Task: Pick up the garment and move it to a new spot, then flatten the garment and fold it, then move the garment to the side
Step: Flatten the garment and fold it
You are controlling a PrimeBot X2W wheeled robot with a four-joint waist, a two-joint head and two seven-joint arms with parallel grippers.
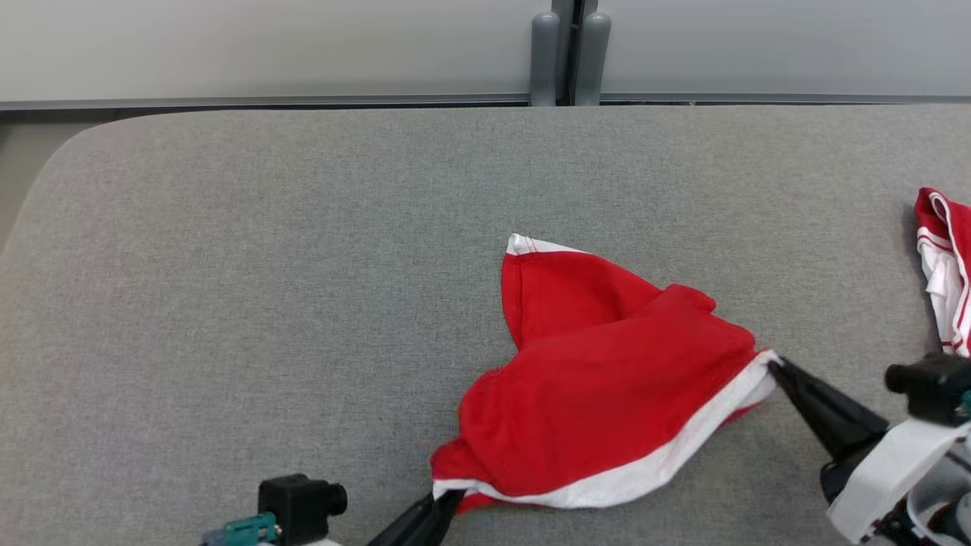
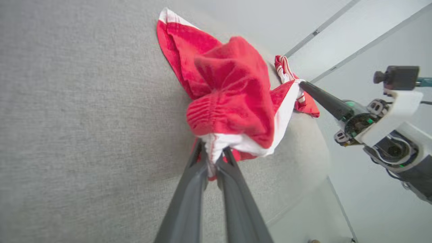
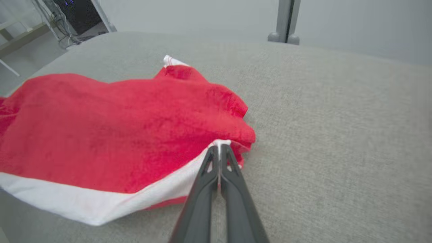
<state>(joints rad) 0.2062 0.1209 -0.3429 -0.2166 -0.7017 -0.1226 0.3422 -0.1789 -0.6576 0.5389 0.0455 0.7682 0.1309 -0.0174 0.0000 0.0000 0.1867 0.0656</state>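
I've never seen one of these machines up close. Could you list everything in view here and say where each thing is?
garment: one, red with a white band, crumpled on the table, nearer its front edge.
second garment: one, red and white, at the right edge of the head view.
table: one, grey fabric top, beneath both garments.
posts: two, grey, upright behind the table's far edge.
left tool: one, dark fingers, shut on the garment's near-left corner.
right tool: one, dark fingers, shut on the right end of the garment's white band.
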